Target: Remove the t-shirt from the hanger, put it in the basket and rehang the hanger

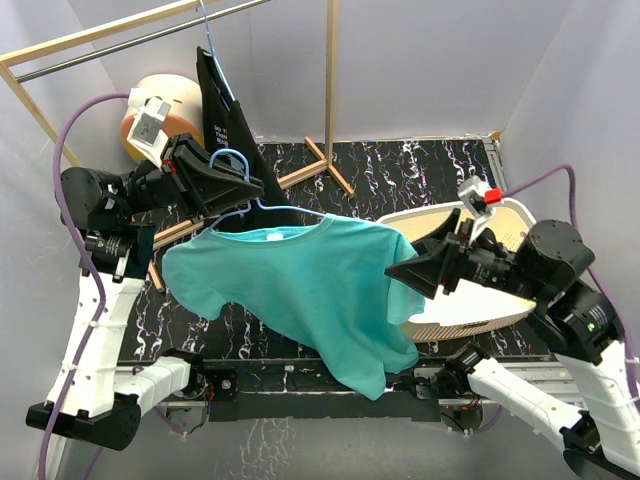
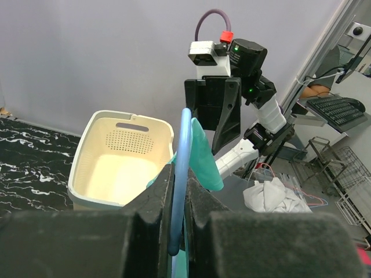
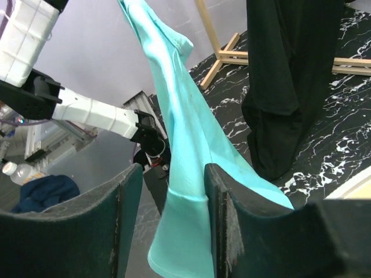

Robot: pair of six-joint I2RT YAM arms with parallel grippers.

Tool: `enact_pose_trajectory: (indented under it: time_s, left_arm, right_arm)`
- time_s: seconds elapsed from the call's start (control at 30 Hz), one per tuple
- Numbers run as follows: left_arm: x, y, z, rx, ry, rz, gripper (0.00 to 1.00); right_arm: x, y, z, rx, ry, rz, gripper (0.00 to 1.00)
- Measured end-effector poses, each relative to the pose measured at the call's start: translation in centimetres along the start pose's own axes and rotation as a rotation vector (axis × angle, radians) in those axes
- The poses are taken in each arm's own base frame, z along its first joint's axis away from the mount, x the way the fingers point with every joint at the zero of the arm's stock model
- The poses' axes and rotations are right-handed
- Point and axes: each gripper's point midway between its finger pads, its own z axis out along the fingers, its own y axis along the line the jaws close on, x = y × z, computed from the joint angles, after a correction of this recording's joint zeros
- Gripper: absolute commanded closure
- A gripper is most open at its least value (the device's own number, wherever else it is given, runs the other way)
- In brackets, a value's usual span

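While the left gripper is clenched on the pale blue hanger, holding it up over the left half of the table, the teal t-shirt hangs on that hanger. Its collar sits around the hanger just right of the left claw. One sleeve droops to the left, and the body sags toward the near right, its lowest corner hanging past the near table edge. The right gripper is at the shirt's right edge with its fingers spread. The right wrist view shows the teal cloth falling loose through the gap between them, not pinched, so that claw is released. A cream basket stands on the right of the table, beneath the right arm. A black garment hangs at the back, left of centre, on the wooden rack.
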Motion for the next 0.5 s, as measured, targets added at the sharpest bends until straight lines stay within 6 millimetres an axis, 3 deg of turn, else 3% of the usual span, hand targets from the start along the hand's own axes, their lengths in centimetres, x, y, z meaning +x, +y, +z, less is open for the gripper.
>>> enact_pose_trajectory:
  time_s: [0.1,0.2,0.37,0.5]
  left_arm:
    - [-0.2,-0.2,0.0,0.001,-0.001,0.007,1.00]
    - [-0.2,-0.2,0.0,-0.001,0.001,0.006,1.00]
    - [-0.1,-0.3,-0.1,-0.004,0.002,0.000,1.00]
    - [0.2,-0.7,-0.3,-0.016,-0.001,0.007,1.00]
  right_arm:
    - [0.5,-0.1,-1.3,0.038,-0.008,-0.021,0.82]
    - [0.8,-1.2,-1.6,0.104,-0.008,-0.016,0.92]
    - [0.7,-3.8,-2.3,0.260,-0.034,-0.004,0.92]
    - [0.1,-6.0,-4.2,0.425,-0.102,0.008,0.92]
